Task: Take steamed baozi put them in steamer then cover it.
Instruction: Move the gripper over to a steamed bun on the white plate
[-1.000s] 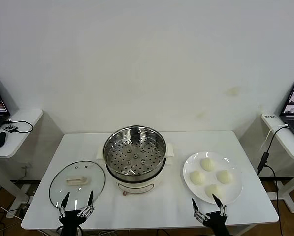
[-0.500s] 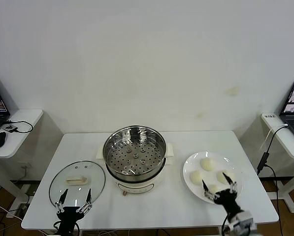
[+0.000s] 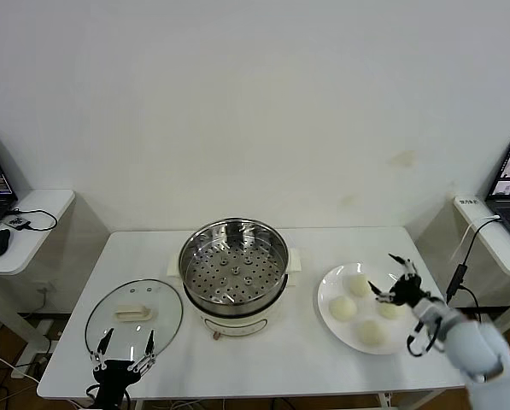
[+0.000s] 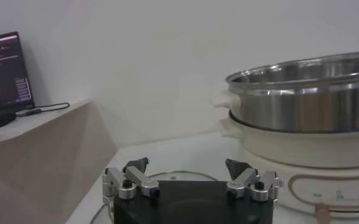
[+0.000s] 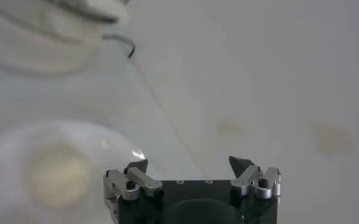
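Four steamed baozi [image 3: 360,308] lie on a white plate [image 3: 330,286] at the right side of the table [image 3: 289,359]; the far-right bun is partly covered by the right hand. None is in the steamer.

Steamer [image 3: 233,273] at table centre, uncovered, perforated tray bare. In the left wrist view its steel wall and white base [image 4: 301,149] fill the right side, cut off by the frame edge.

Cover [image 3: 134,314] flat on the table left of the steamer, handle up, just clear of the base.

Right hand [image 3: 393,278] over the plate's far-right part, above the buns, fingers spread wide, nothing between them. Whether a fingertip touches a bun cannot be told from the head view. Right wrist view: both fingers [image 5: 133,176] apart, empty gap; one blurred bun [image 5: 50,176] on the plate below and off to one side, the rest hard to make out.

Left hand [image 3: 122,352] well above the table, over the near part of the cover, fingers wide apart, holding nothing. Left wrist view shows only a sliver of the cover's rim [image 4: 185,175] beyond the fingers.

Laptops on side desks, both cut by the frame.
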`<state>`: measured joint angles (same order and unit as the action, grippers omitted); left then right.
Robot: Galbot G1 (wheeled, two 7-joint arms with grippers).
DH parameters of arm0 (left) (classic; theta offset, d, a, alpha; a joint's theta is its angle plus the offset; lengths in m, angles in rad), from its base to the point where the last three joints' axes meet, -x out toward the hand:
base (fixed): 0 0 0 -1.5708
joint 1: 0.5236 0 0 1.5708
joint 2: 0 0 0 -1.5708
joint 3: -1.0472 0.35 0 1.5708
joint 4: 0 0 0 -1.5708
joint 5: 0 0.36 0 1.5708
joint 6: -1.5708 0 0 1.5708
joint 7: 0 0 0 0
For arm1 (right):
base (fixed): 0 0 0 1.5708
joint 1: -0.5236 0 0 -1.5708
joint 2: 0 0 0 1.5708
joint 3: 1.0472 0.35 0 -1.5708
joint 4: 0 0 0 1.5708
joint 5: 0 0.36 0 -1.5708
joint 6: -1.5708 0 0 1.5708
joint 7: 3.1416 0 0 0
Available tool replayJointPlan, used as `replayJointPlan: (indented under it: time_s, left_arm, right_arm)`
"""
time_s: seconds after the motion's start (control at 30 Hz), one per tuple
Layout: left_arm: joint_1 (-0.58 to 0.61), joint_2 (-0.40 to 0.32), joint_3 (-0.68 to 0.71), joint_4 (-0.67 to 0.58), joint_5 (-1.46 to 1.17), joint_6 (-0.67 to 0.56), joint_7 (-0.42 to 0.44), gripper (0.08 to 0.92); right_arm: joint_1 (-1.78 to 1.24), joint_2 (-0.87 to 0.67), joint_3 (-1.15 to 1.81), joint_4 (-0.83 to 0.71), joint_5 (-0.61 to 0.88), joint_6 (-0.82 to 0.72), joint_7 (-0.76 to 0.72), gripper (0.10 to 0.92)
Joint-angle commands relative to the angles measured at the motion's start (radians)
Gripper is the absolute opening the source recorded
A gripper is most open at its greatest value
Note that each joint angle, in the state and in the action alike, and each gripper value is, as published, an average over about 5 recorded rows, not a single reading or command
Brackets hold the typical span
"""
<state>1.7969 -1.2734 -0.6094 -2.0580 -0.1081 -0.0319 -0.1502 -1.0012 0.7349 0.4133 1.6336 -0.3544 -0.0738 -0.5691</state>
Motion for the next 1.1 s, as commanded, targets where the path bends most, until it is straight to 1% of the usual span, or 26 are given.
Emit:
replayJointPlan:
  time_s: [0.03,0.2,0.33,0.47,0.57,0.93,1.1]
  left_arm:
    - [0.004,0.0,-0.004,-0.003,0.019,0.008,0.003,0.823]
    - [0.014,0.001,-0.016,-0.006,0.029,0.008,0.013,0.823]
    - [0.023,0.008,-0.029,-0.014,0.03,0.01,0.021,0.823]
    - [0.021,0.009,-0.037,-0.009,0.03,0.01,0.021,0.823]
    - [0.02,0.011,-0.04,-0.005,0.03,0.009,0.022,0.823]
    - [0.008,0.023,-0.054,0.007,0.03,0.008,0.031,0.823]
    - [0.001,0.03,-0.063,0.014,0.02,0.005,0.031,0.823]
  right_arm:
    - [0.286,-0.176,-0.214,-0.153,-0.126,0.009,-0.191,0.823]
    - [0.44,-0.204,-0.431,-0.21,-0.134,0.03,-0.341,0.823]
    - [0.566,-0.222,-0.631,-0.241,-0.045,0.026,-0.399,0.823]
    - [0.66,-0.19,-0.757,-0.272,0.049,0.017,-0.418,0.823]
    - [0.697,-0.154,-0.803,-0.29,0.075,0.006,-0.428,0.823]
    - [0.794,0.001,-0.899,-0.448,0.073,-0.015,-0.45,0.823]
    - [0.802,0.046,-0.915,-0.489,0.065,-0.026,-0.449,0.823]
